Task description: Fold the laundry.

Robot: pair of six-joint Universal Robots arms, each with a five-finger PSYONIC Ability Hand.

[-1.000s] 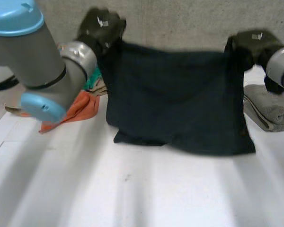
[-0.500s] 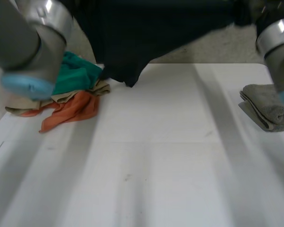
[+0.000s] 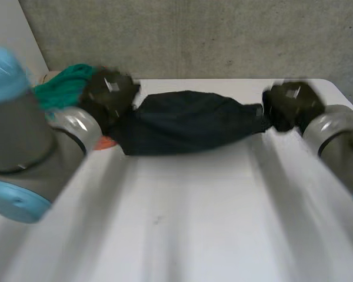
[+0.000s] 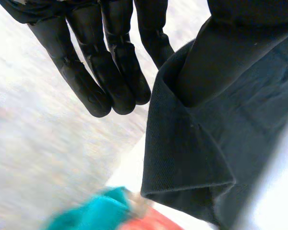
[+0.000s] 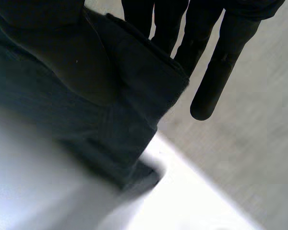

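A dark navy cloth (image 3: 188,123) is stretched in a sagging band between my two hands over the far part of the white table (image 3: 194,229). My left hand (image 3: 109,94) grips its left end. In the left wrist view the cloth's hemmed corner (image 4: 201,143) is caught at the thumb, beside the straight fingers (image 4: 110,72). My right hand (image 3: 291,104) grips the right end. In the right wrist view the cloth's folded edge (image 5: 86,100) is pinched at the thumb next to the fingers (image 5: 218,62).
A teal garment (image 3: 65,89) lies at the table's far left behind my left arm, with a bit of orange cloth (image 3: 106,141) under the dark cloth's end. A grey concrete wall (image 3: 223,35) rises right behind the table.
The dark cloth hung spread out a second ago, then swung up high. Both hands have now carried it down and away to the table's far part, where it hangs bunched between them.
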